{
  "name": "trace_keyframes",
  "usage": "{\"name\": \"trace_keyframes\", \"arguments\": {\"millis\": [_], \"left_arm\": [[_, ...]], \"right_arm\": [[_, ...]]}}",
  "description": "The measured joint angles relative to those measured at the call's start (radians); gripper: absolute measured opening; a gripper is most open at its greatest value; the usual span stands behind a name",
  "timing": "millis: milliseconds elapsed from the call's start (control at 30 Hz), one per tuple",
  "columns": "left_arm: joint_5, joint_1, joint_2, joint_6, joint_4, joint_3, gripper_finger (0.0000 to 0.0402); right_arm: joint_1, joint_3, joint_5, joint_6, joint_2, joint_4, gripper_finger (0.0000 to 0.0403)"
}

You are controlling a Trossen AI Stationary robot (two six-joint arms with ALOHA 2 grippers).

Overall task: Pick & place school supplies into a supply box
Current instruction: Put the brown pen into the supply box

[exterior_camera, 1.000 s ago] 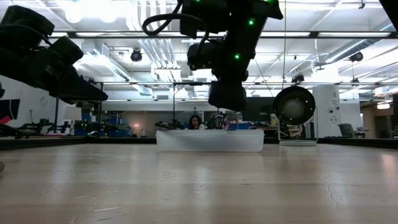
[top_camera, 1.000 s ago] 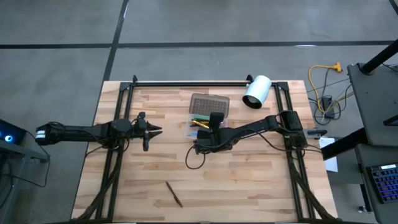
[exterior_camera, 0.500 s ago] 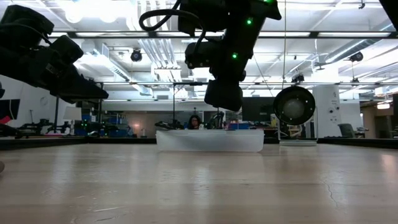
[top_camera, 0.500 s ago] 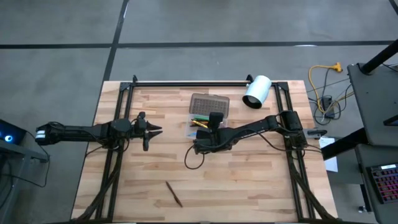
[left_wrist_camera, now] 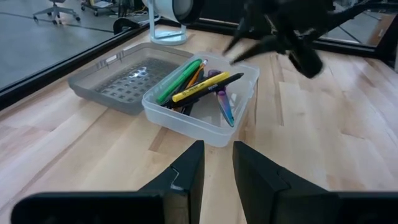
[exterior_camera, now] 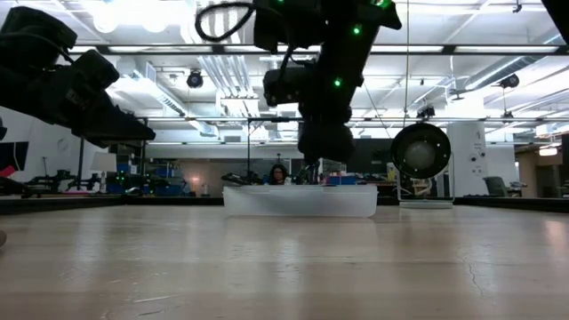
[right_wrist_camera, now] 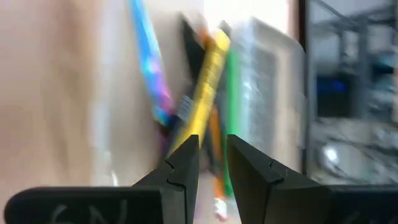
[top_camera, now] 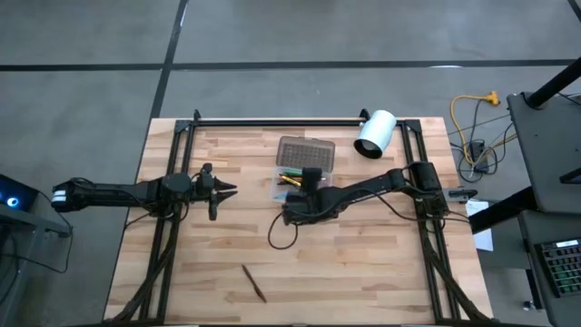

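- Translucent plastic supply box (left_wrist_camera: 198, 122) holds green, yellow and orange pens (left_wrist_camera: 200, 85).
- Right gripper (right_wrist_camera: 209, 163) hovers above the box, fingers slightly apart, empty.
- Left gripper (left_wrist_camera: 217, 169) waits beside the box, fingers slightly apart.

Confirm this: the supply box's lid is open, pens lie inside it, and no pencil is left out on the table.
Wrong on the last point. The supply box has its lid open with pens inside, but the high view shows one dark pencil left on the table, near the front edge.

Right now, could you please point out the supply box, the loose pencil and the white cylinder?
supply box (left_wrist_camera: 186, 121), left wrist view, on its translucent front wall.
loose pencil (top_camera: 254, 282), high view, mid-shaft, lying on the table.
white cylinder (top_camera: 376, 133), high view, on its side surface.
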Motion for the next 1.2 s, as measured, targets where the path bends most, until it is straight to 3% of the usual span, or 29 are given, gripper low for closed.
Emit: {"name": "trace_keyframes", "arguments": {"millis": [100,167,267,433,533,633,733,900,1000,1200], "left_arm": [[0.002,0.000,0.000,-0.011,0.000,0.000,0.0069],[0.002,0.000,0.000,-0.012,0.000,0.000,0.0069],[0.005,0.000,0.000,-0.013,-0.001,0.000,0.0069],[0.009,0.000,0.000,-0.030,-0.002,0.000,0.0069],[0.026,0.000,0.000,-0.063,-0.003,0.000,0.0069],[0.118,0.000,0.000,-0.136,0.000,-0.005,0.0069],[0.315,-0.001,0.000,-0.111,0.035,-0.015,0.0069],[0.542,-0.029,0.021,-0.041,0.324,-0.015,0.0069],[0.575,-0.086,0.063,-0.028,0.448,-0.007,0.0069],[0.543,-0.222,0.248,0.060,0.453,0.098,0.0069]], "right_arm": [[0.000,-0.040,-0.135,-0.075,-0.040,0.146,0.0073],[-0.001,-0.118,-0.272,-0.160,-0.096,0.333,0.0073],[-0.004,-0.295,-0.498,-0.261,-0.210,0.623,0.0073],[-0.026,-0.612,-0.762,-0.285,-0.463,1.096,0.0073],[-0.047,-0.782,-0.903,-0.274,-0.598,1.263,0.0073],[-0.064,-0.921,-0.907,-0.244,-0.743,1.334,0.0073],[-0.075,-1.043,-0.893,-0.244,-0.869,1.381,0.0073],[-0.085,-1.197,-0.863,-0.239,-1.040,1.506,0.0073],[-0.097,-1.264,-0.838,-0.235,-1.108,1.534,0.0073],[-0.125,-1.334,-0.838,-0.231,-1.201,1.544,0.0073]]}}
